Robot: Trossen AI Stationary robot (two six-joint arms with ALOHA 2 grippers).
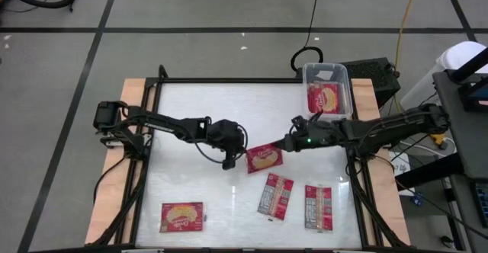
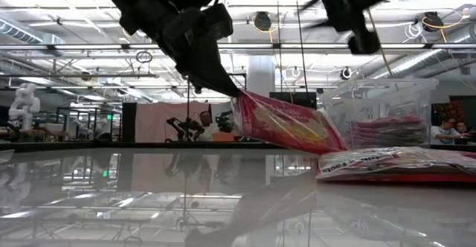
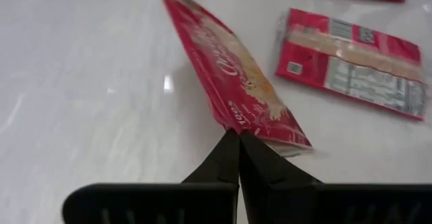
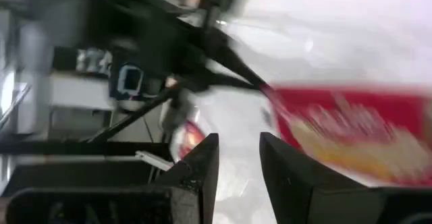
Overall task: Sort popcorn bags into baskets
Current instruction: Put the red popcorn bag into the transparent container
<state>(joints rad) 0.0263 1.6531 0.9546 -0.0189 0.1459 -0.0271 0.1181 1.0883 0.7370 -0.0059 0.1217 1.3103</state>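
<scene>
I am holding one popcorn bag [image 1: 264, 158] with my left gripper [image 1: 241, 159] near the middle of the table [image 1: 191, 123]; my two dark fingers [image 3: 233, 160] are pressed together on its short edge. The held bag is a flat red packet, and it is showing its face with the yellow-tan popcorn picture and some pale script. In the low view it is hanging tilted above the glossy white surface, with the gripped corner higher and the far end lower. My right gripper [image 1: 295, 140] is hovering just beside the other end of this bag, with its fingers [image 4: 202, 166] apart and holding nothing. Two more bags [image 1: 276, 195] are lying flat side by side nearer the front edge on the right, both with the grey-white printed panel facing up. Another bag [image 1: 181, 216] is resting at the front left with the popcorn picture up. The clear plastic basket [image 1: 326, 72] is standing at the far right corner of the table, and at least one red bag [image 1: 325, 98] is lying inside it, picture side up.
</scene>
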